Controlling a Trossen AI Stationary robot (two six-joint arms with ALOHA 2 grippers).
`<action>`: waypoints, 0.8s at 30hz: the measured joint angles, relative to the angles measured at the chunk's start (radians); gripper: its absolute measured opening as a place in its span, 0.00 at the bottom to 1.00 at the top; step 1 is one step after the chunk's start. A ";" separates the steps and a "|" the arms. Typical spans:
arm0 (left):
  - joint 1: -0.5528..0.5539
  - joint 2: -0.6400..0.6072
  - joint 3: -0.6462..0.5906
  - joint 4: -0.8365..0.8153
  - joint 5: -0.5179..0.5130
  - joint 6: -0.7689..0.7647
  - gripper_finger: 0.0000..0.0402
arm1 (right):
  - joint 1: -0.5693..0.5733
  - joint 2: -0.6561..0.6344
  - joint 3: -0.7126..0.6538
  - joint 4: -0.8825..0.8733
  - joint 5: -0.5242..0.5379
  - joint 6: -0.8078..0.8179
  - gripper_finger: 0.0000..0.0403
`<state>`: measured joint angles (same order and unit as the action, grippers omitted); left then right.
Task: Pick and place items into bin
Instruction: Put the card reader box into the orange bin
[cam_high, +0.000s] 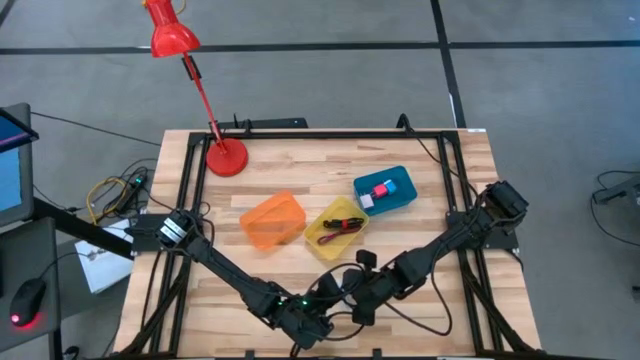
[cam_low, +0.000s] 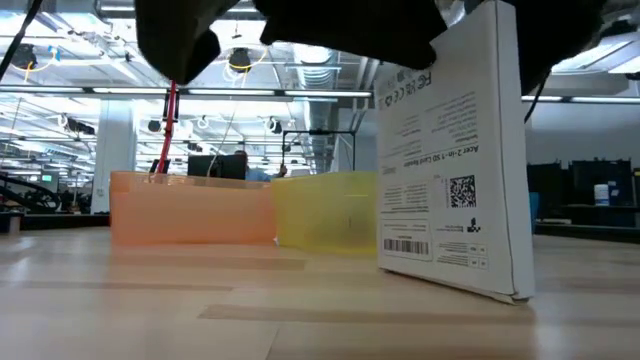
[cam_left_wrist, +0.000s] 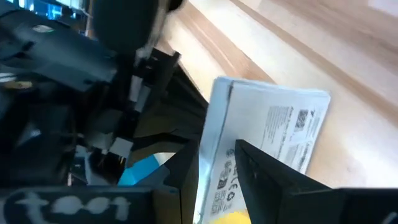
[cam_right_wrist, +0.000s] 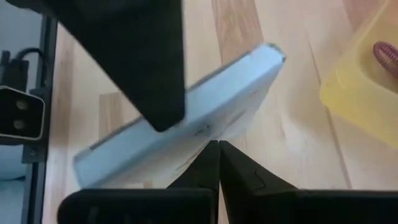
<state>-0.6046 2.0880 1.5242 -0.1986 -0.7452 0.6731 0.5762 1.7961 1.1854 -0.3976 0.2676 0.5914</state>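
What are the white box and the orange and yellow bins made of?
The white box looks like matte printed cardboard: folded edges, barcode and small print. The orange bin and yellow bin look like thin, glossy, see-through plastic, since light passes through their walls.

Pale wood surface (cam_high: 330, 170), planks with visible grain, smooth with a soft sheen. White card box (cam_low: 455, 150), matt paperboard with black print and a barcode, edges slightly worn. Orange bin (cam_high: 272, 220), yellow bin (cam_high: 337, 226) and blue bin (cam_high: 385, 190), all translucent plastic, smooth and faintly glossy. Red lamp (cam_high: 172, 35), glossy painted metal by the look. Dark matt plastic on the left end effector (cam_left_wrist: 214, 180) fingers, clamped on the box; same finish on the right end effector (cam_right_wrist: 219, 168). Black metal frame (cam_high: 190, 160), matt.
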 joint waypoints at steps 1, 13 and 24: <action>0.000 0.000 0.000 -0.006 0.000 0.011 0.24 | 0.000 0.000 0.004 0.000 0.001 -0.001 0.00; -0.015 0.000 0.000 -0.035 -0.018 -0.045 0.24 | 0.029 -0.002 0.008 0.046 0.010 -0.017 0.00; -0.040 0.002 0.001 -0.045 -0.092 0.007 0.24 | 0.079 -0.067 0.009 0.130 0.132 -0.054 0.00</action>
<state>-0.6445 2.0899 1.5252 -0.2434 -0.8370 0.6796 0.6552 1.7293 1.1942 -0.2678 0.3997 0.5376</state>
